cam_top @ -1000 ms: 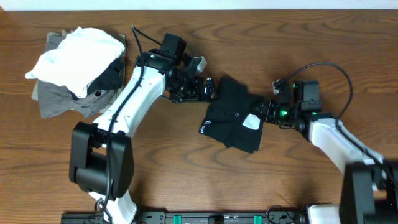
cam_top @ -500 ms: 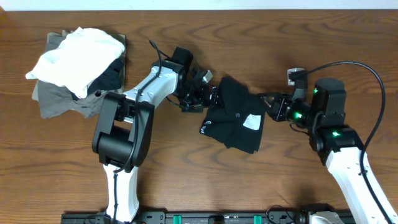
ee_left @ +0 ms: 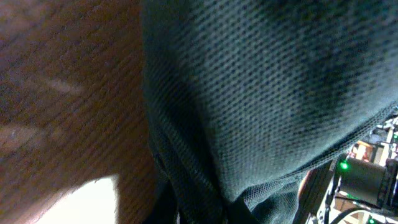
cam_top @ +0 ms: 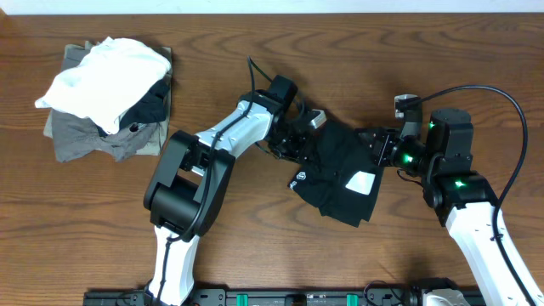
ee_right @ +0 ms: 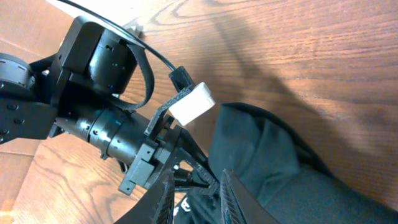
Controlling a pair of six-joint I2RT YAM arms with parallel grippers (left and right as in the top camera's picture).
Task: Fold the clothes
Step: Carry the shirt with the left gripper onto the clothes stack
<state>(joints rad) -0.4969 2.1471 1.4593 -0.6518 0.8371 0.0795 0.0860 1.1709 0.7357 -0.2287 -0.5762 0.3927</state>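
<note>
the black garment [cam_top: 336, 170] lies crumpled right of the bench's middle, between both arms, with a white label [cam_top: 360, 182] on its near side. the left gripper [cam_top: 299, 143] is at its left hem. cloth fills that wrist view and gathers into the fingers, which look clamped on it. the right gripper [cam_top: 376, 146] hovers above the right hem, clear of the cloth. a pile of clothes [cam_top: 106, 93] sits at the far-left corner.
</note>
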